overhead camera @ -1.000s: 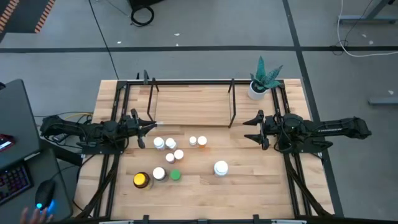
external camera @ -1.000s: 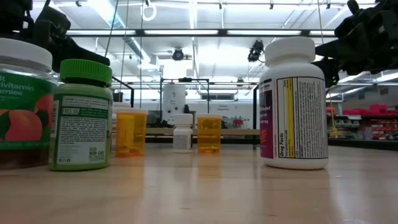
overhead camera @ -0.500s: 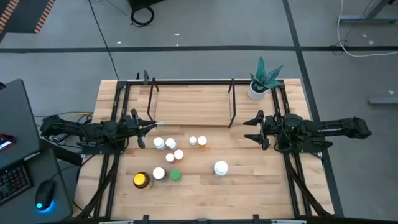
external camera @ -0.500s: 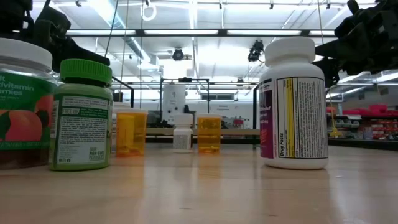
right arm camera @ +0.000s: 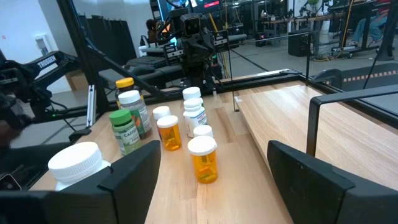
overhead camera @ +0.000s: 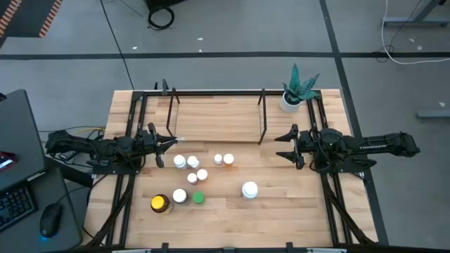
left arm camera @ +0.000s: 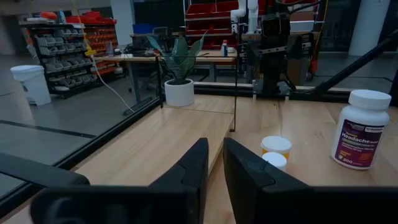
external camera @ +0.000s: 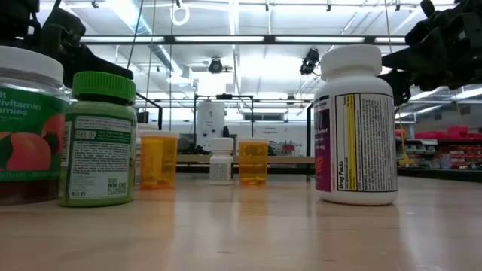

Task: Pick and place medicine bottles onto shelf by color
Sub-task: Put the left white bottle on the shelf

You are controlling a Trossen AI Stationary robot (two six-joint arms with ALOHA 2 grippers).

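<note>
Medicine bottles (overhead camera: 193, 176) stand in a loose group on the table (overhead camera: 281, 211), toward 7 o'clock from the centre in the high view, all outside the shelf (overhead camera: 218, 119), which lies at 12 o'clock along the far edge. From above, only caps show: mostly white ones, one yellow cap (overhead camera: 159, 204) and one green cap (overhead camera: 199, 198) at the near side, and a big white bottle (overhead camera: 249, 190) apart toward 5 o'clock. The low view shows instead the sides: a green bottle (external camera: 96, 139), two orange bottles (external camera: 159, 160), and the label of the big white one.

The left gripper (overhead camera: 171, 142) waits at 9 o'clock with its fingers pressed together, holding nothing. The right gripper (overhead camera: 281, 144) waits at 3 o'clock, its fingers spread wide and empty.

A potted plant (overhead camera: 295, 90) stands at 1 o'clock, beside the shelf corner. A keyboard (overhead camera: 15, 204) and a mouse (overhead camera: 48, 221) lie off the table at 8 o'clock.

In the low view the jar with a peach label (external camera: 26, 128) is cut by the edge, and the near bottles hide some of those behind.
</note>
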